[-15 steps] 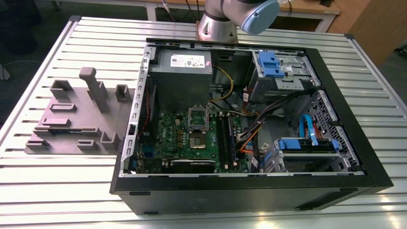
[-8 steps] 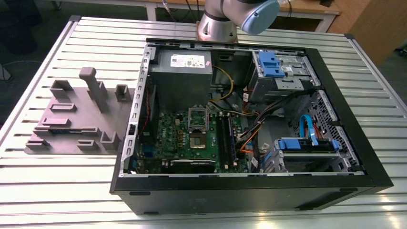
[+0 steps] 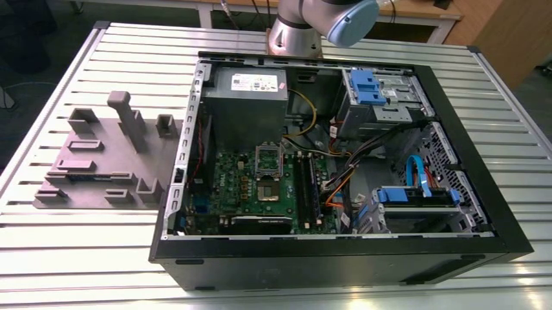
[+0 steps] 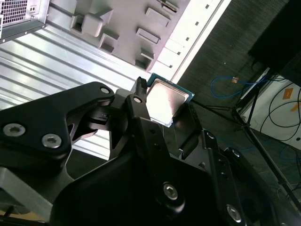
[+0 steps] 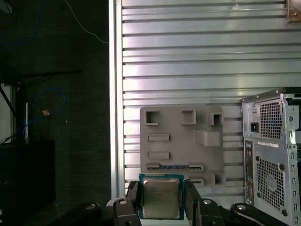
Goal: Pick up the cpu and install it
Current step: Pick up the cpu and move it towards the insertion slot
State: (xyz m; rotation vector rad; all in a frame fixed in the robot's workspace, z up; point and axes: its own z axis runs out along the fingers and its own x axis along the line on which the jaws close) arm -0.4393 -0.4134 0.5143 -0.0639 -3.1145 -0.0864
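The cpu is a small square chip with a shiny metal top and a green rim. In both wrist views my gripper is shut on it, one black finger on each side. The second wrist view has the cpu tilted between the gripper fingers, high above the slatted table. In the exterior view the green motherboard lies inside the open computer case, with its silver socket frame near the middle.
A grey moulded fixture tray sits on the slatted metal table, on the exterior view's left of the case. That tray lies far below the held chip. The case's rear panel stands beside it. The arm's base rises behind the case.
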